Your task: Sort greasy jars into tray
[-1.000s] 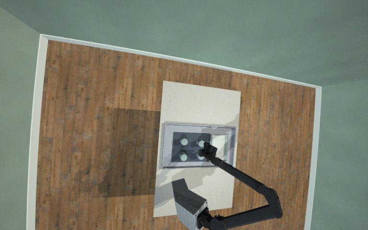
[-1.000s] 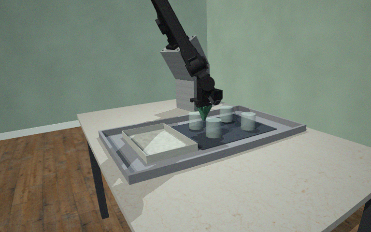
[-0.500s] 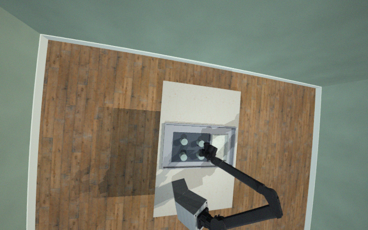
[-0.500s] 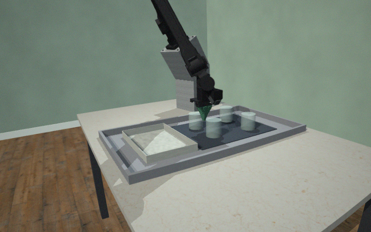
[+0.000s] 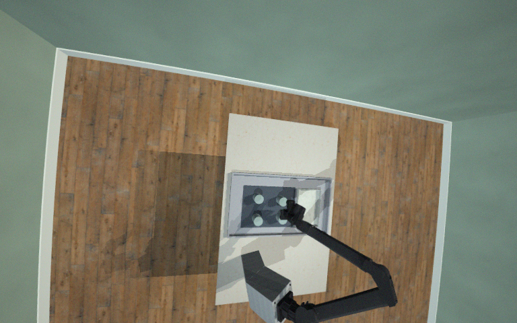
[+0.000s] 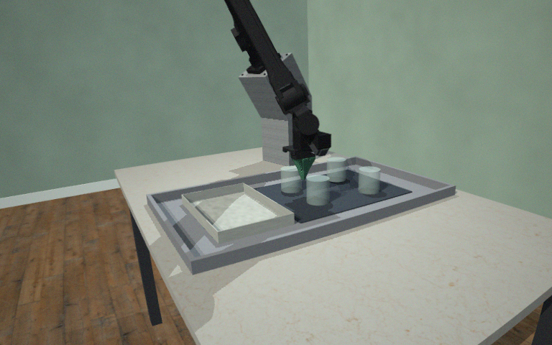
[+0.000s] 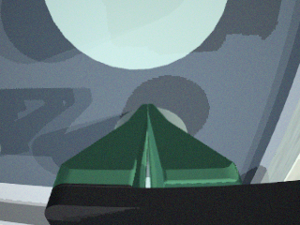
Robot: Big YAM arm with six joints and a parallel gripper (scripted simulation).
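The fingers (image 6: 303, 169) are pressed together, pinching nothing. In the exterior view's centre, the nearest jar (image 6: 318, 190) (image 7: 136, 33) (image 5: 282, 200) stands upright on the mat (image 6: 346, 205) (image 5: 269, 212), just right of and below the tips; any push likely starts that way.

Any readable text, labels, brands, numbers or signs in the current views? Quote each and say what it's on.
None that I can read.
Jars: no lettering seen.
Tray: none seen.
Mat: none seen.
Arm and pincer: no label seen; any tiny marking on their dark parts would be too small to read.
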